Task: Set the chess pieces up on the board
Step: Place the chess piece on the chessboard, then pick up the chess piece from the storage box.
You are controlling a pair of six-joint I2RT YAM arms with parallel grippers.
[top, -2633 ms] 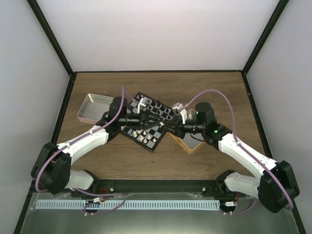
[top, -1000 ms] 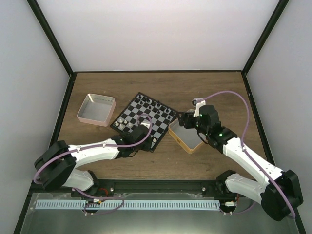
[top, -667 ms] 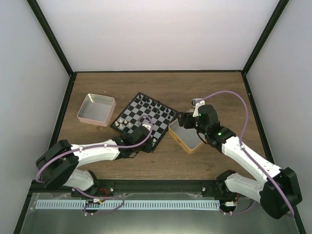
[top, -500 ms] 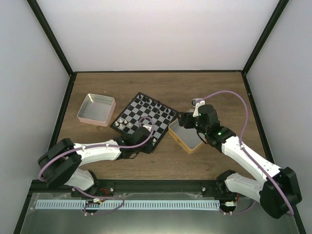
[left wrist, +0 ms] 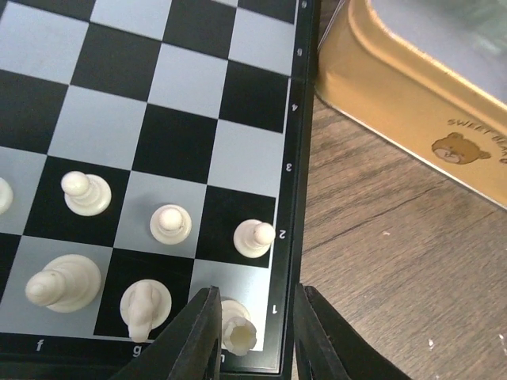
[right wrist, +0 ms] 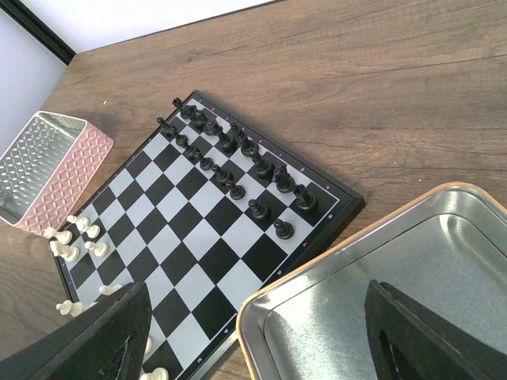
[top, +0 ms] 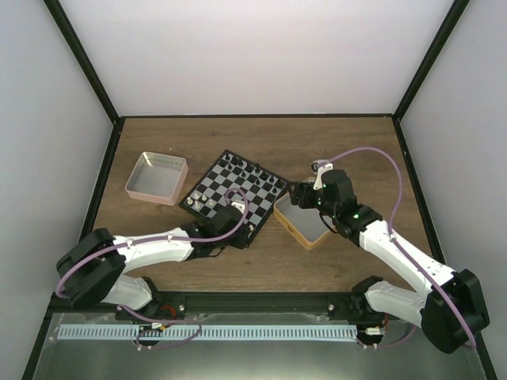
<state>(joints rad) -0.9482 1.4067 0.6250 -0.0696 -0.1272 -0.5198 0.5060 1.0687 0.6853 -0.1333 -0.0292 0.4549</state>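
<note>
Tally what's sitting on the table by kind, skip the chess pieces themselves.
board: 1
pink tin: 1
gold tin: 1
Total: 3

Overhead view, wrist close-ups, board (top: 234,195) shared

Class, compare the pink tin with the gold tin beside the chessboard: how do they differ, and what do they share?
The pink tin has diamond-embossed walls, while the gold tin has smooth walls with a printed bear. In the top view, the pink tin lies left of the board and the gold tin lies right of it. Both are square, open-topped and silver inside.
</note>
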